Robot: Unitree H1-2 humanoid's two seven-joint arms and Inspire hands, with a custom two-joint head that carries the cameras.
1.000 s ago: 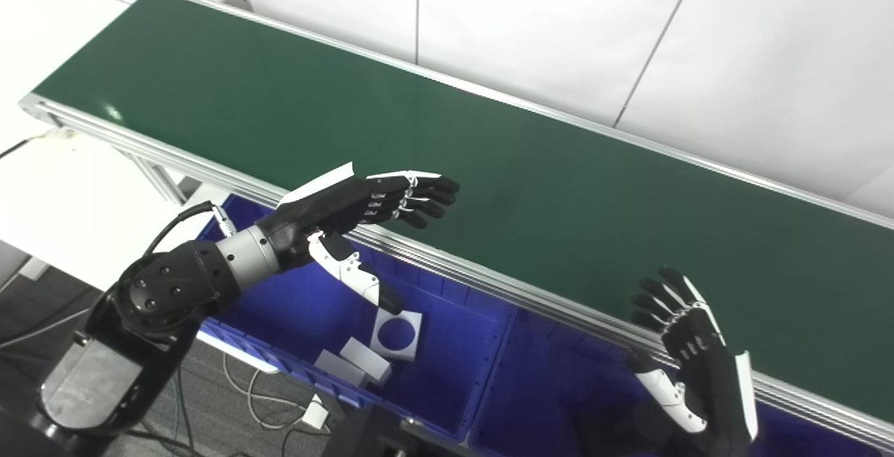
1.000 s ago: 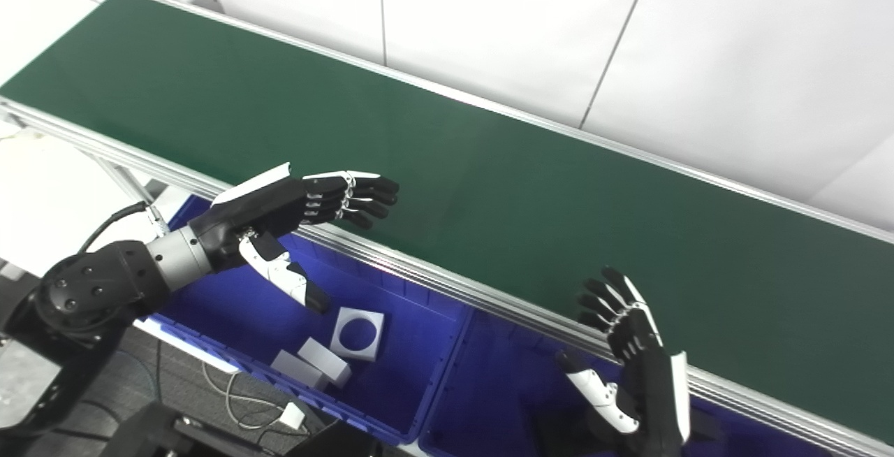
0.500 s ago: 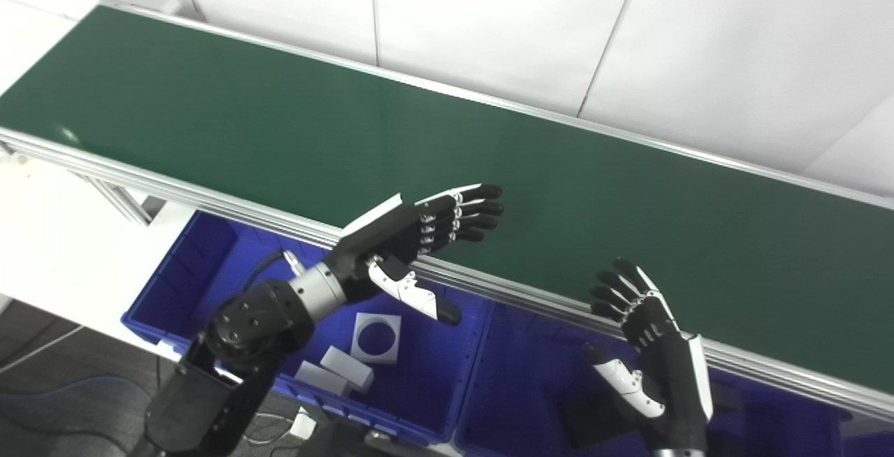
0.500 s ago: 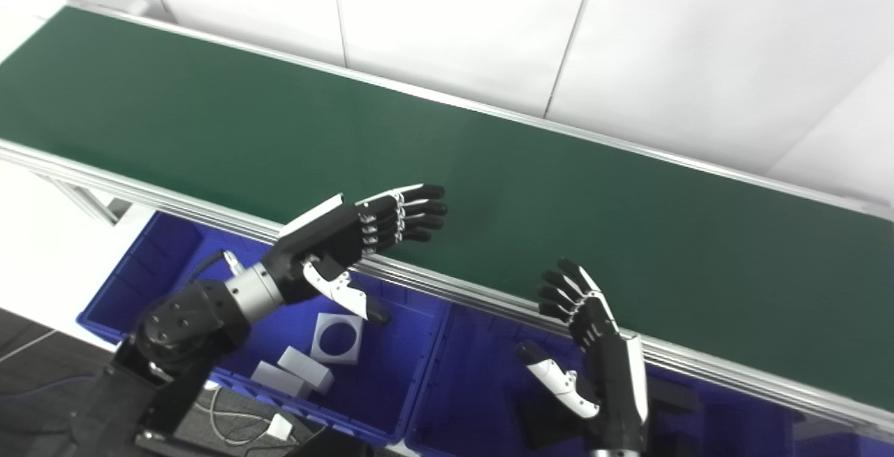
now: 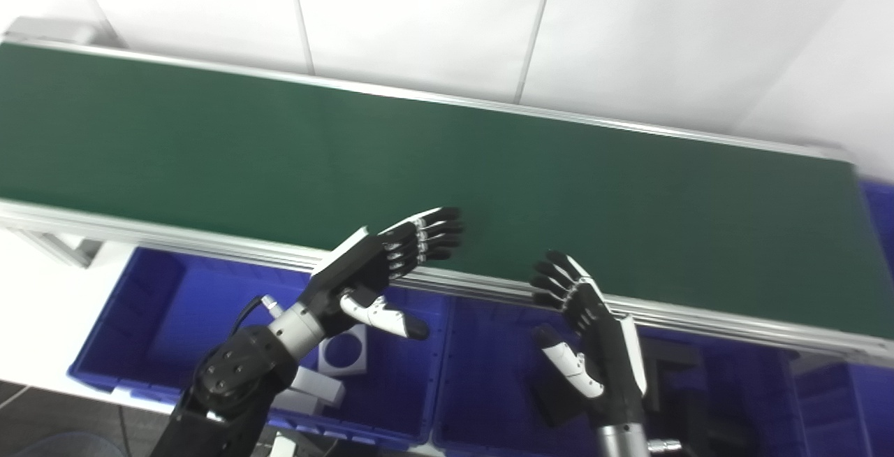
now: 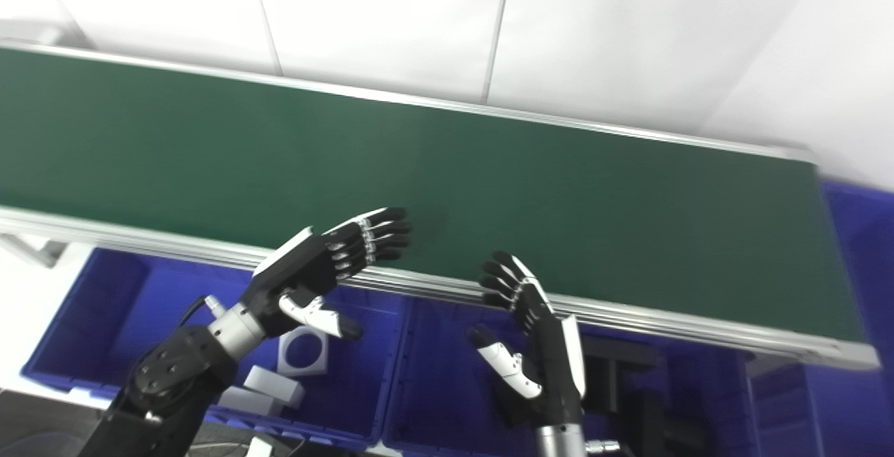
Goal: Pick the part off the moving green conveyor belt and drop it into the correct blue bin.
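Our left hand [image 5: 377,268] hangs empty, fingers spread, over the belt's near rail above the left blue bin [image 5: 147,303], where white parts [image 5: 342,356] lie. Our right hand [image 5: 590,317], likewise spread and empty, waits by the rail. The green conveyor belt [image 5: 489,170] shows no part; we should hold both hands low and ready, closing only once one arrives.

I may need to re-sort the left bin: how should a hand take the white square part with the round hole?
The white square part lies flat in the left blue bin. Probably come from above and pinch two opposite outer edges; the left hand hovers nearest, open.
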